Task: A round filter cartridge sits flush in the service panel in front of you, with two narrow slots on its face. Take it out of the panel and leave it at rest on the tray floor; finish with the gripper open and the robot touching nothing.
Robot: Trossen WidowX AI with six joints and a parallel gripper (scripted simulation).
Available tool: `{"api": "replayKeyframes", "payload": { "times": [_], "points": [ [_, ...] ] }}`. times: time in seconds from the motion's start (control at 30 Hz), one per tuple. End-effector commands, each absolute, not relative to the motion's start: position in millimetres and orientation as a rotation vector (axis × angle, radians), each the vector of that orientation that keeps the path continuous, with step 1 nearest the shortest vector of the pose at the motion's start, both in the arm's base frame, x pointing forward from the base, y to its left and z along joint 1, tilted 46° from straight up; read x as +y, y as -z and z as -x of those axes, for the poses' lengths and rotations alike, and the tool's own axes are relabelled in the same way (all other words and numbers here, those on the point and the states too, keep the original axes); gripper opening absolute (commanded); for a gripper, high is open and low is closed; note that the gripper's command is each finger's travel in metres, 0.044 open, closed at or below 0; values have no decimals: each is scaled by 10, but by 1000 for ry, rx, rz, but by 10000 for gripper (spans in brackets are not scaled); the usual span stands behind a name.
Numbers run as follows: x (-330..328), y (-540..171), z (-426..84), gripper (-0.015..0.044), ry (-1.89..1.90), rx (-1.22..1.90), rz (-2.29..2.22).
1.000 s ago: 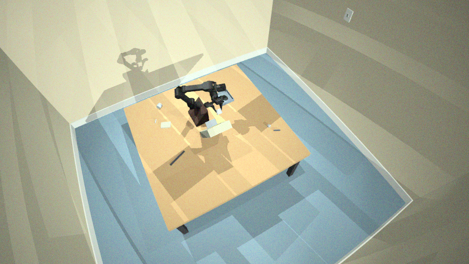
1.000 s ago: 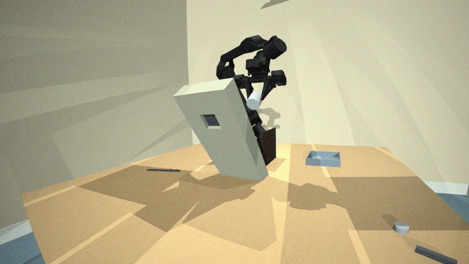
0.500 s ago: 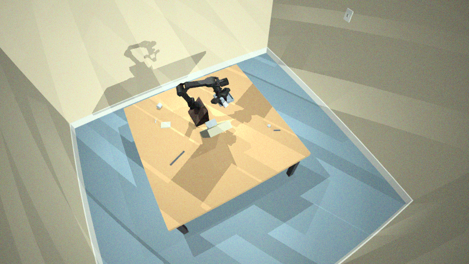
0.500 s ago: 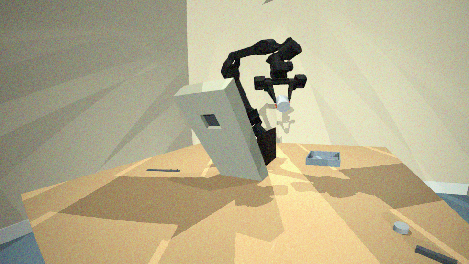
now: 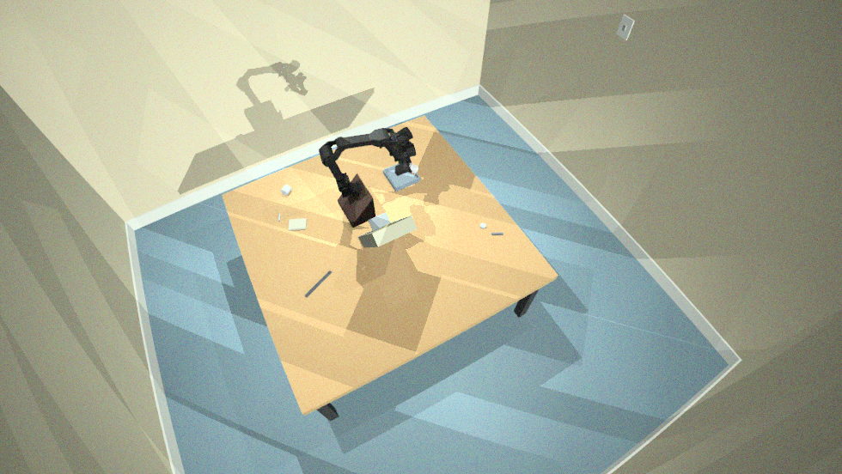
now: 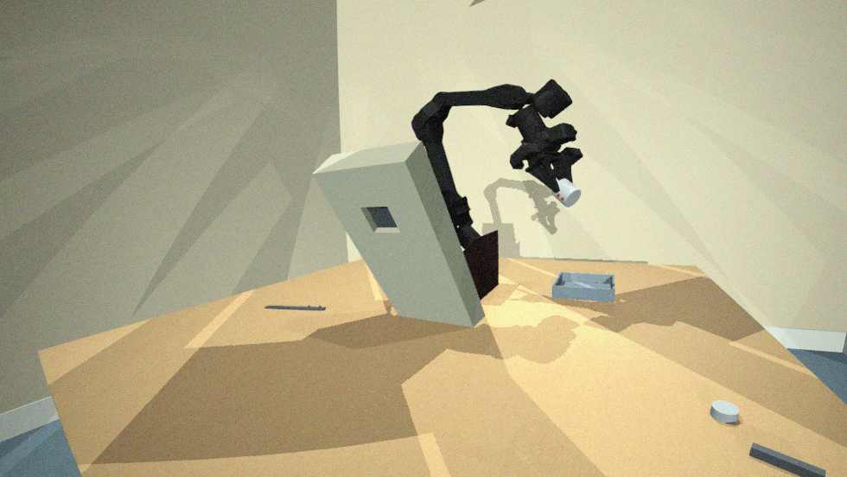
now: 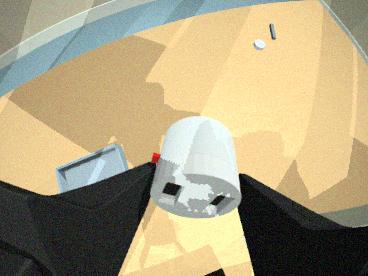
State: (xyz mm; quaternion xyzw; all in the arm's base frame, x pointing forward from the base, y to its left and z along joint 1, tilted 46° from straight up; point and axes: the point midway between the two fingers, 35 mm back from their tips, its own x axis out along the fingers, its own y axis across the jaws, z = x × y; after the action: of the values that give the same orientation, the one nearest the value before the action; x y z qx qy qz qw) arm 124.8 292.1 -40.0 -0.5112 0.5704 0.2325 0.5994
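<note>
The white round filter cartridge (image 5: 414, 168) (image 6: 569, 193) (image 7: 200, 145) is out of the panel. My gripper (image 5: 407, 170) (image 6: 563, 185) (image 7: 196, 176) is shut on its sides. Its face with two dark slots points towards the wrist camera, and it hangs tilted. Small red marks show by one finger. The blue-grey tray (image 5: 406, 185) (image 6: 583, 293) (image 7: 121, 157) stands on the table well below the cartridge; the left finger partly hides it in the wrist view. The pale service panel (image 5: 397, 230) (image 6: 415, 254) leans by the arm's base; its front face is hidden in the top and exterior views.
A white disc (image 5: 483, 225) (image 6: 724, 410) (image 7: 259, 45) and a short dark bar (image 5: 497, 233) (image 6: 785, 459) (image 7: 272, 31) lie towards one table edge. A long dark bar (image 5: 318, 283) (image 6: 295, 307) lies beyond the panel. A white block (image 5: 286, 189) and a flat pale block (image 5: 297, 223) lie behind the arm.
</note>
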Motion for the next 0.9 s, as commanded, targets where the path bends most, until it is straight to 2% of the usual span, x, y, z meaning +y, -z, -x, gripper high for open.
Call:
{"api": "replayKeyframes", "payload": {
  "times": [0.0, 0.2, 0.87],
  "points": [
    [2954, 451, -1175, 0, -605, 1325, 1207],
    [2953, 492, -1128, 0, -621, 1328, 1212],
    [2427, 1467, 197, 0, -1121, 1400, 1382]
  ]
}}
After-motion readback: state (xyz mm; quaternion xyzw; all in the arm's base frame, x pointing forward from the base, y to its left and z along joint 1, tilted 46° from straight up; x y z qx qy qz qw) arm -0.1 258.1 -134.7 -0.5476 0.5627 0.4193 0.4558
